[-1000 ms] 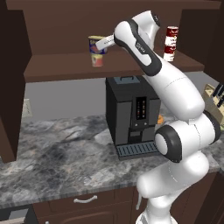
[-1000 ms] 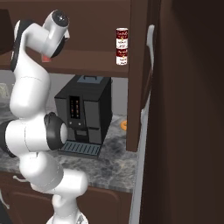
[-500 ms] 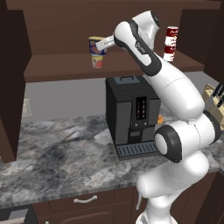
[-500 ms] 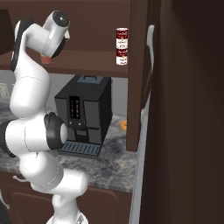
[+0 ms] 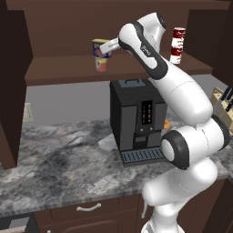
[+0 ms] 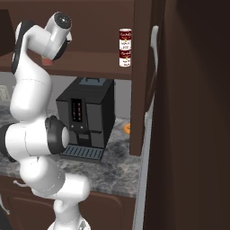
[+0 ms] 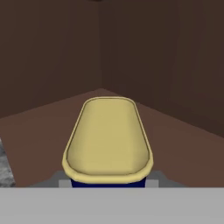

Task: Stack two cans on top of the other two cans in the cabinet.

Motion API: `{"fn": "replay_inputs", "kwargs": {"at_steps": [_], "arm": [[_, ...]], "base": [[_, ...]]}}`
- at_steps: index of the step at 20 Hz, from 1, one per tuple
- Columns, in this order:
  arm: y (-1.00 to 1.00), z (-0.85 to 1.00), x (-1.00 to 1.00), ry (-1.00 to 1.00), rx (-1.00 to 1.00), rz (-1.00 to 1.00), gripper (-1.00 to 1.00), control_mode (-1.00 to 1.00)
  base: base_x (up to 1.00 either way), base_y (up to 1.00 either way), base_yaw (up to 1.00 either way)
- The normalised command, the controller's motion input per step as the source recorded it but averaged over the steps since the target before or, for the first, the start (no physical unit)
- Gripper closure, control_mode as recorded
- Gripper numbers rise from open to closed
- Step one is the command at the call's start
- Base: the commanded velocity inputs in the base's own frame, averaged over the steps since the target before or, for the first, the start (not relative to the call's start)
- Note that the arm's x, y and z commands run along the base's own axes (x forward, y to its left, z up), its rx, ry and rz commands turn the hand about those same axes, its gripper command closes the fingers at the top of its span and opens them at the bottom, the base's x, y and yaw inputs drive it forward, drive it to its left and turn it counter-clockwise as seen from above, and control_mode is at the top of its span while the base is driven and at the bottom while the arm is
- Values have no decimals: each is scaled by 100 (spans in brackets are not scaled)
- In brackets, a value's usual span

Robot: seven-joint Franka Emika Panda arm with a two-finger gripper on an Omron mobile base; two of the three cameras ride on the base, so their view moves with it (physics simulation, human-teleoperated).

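Note:
On the dark brown cabinet's shelf (image 5: 59, 73), the blue boxy tin (image 5: 100, 49) with its yellow top (image 7: 108, 138) sits upright on the short red can (image 5: 102, 65). My gripper (image 5: 106, 46) reaches in from the right and is shut on the blue tin, with grey fingers (image 7: 60, 178) pressed against both of its sides. Further right, one red-and-white soup can (image 5: 179, 36) stands stacked on the second red-and-white can (image 5: 176, 55). That stack, upper can (image 6: 125, 37) over lower can (image 6: 125, 58), also stands at the shelf edge in the right base view.
A black coffee machine (image 5: 136, 119) stands on the grey marble counter (image 5: 59, 168) directly below the shelf. The cabinet's side panel (image 5: 13, 86) hangs at the left and an open door (image 6: 146, 76) at the right. A knife block (image 5: 224, 107) stands at the far right.

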Motion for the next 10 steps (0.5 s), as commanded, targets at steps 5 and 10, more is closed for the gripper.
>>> {"fn": "replay_inputs", "kwargs": {"at_steps": [5,10], "arm": [[1,-9,0,2,-1,0,-100,-100],[0,0,0,0,0,0,-100,-100]], "base": [[0,0,0],[0,0,0]]}}
